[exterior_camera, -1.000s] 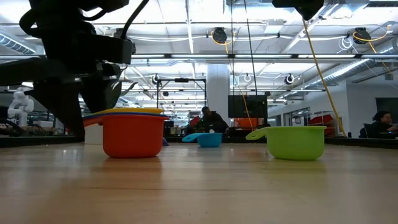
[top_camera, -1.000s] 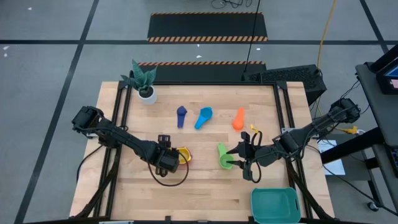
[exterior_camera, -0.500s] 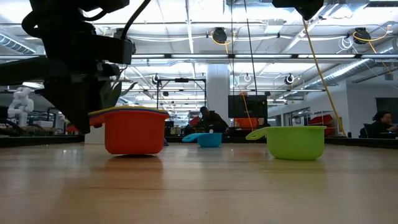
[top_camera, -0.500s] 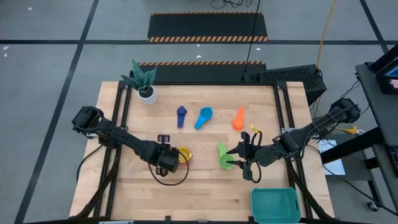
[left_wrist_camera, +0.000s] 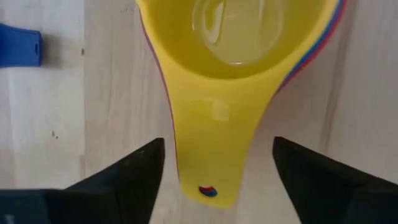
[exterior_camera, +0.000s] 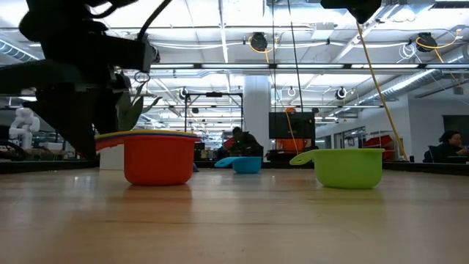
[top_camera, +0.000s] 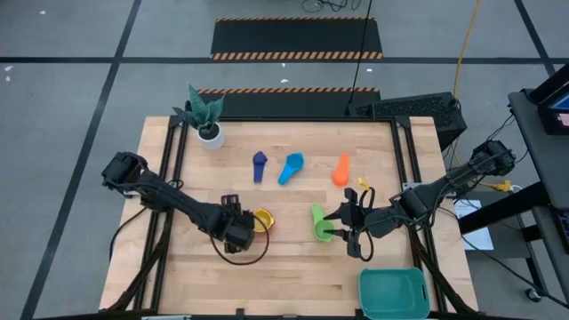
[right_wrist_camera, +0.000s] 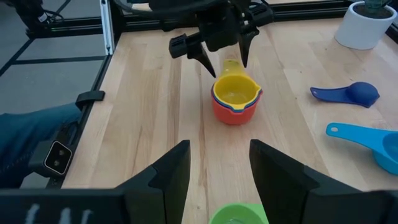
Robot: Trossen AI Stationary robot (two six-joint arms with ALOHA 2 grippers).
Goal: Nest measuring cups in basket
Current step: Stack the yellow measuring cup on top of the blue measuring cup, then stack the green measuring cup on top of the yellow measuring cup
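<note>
Basket (top_camera: 393, 292) at counter's near right corner; nothing visible in it; yellow cup (top_camera: 261, 220) nested in red cup (exterior_camera: 156, 158), a blue rim between; green cup (top_camera: 321, 226) alone mid-counter; navy cup (top_camera: 259, 164), light blue cup (top_camera: 291, 167), orange cup (top_camera: 341, 170) in row beyond; white plant pot (top_camera: 211, 135) at far left; wooden counter (top_camera: 293, 276), workshop behind; left claw (top_camera: 234, 224) apart, straddling yellow handle, not gripping; right claw (top_camera: 340, 225) apart beside green cup, holding nothing.

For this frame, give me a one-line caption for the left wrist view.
Open left gripper straddles the handle of the yellow cup, nested atop the stack on the table.
</note>
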